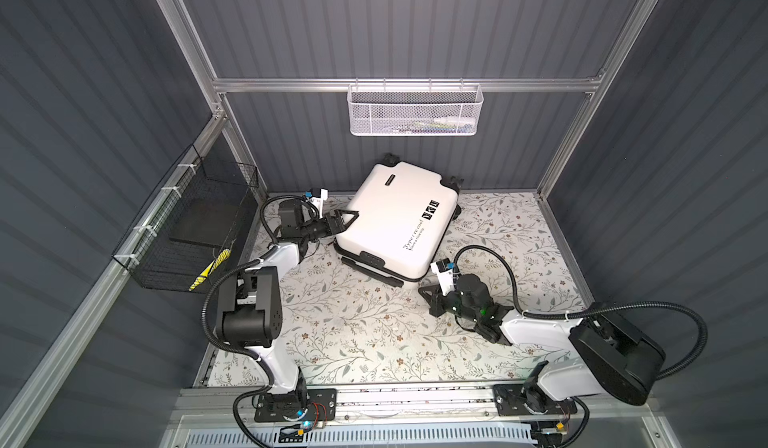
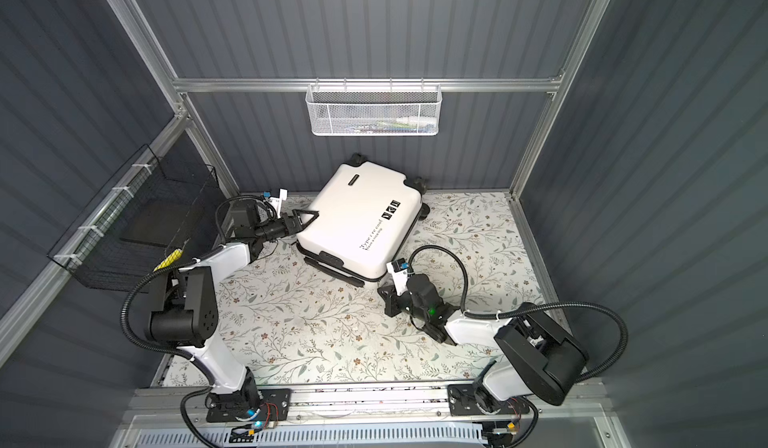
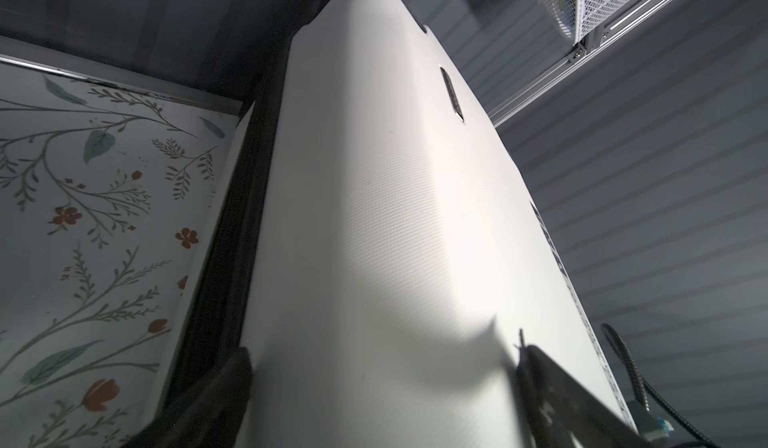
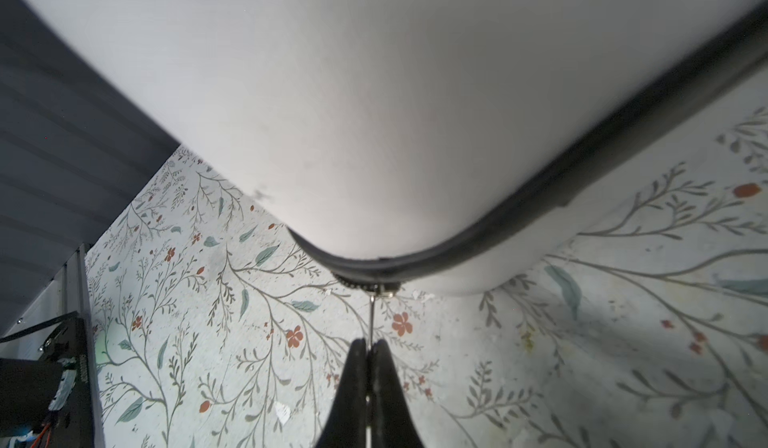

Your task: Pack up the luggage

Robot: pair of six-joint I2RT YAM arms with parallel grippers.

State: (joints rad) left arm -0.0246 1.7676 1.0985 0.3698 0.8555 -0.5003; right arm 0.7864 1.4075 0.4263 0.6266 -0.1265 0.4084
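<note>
Small glossy white hard-shell suitcase with black trim lies closed, skewed on floral mat, wheels toward back wall.

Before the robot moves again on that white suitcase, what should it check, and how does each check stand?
1. Grip of the right claw on the zipper pull: ok, shut on it.
2. Bracing by the left claw: ok, open, jaws astride the edge of the luggage.
3. Lid raised for packing: not ok, it is down.
4. How far the zipper is undone: cannot tell.
5. Things waiting in the white mesh basket: ok, some show through the mesh.
</note>
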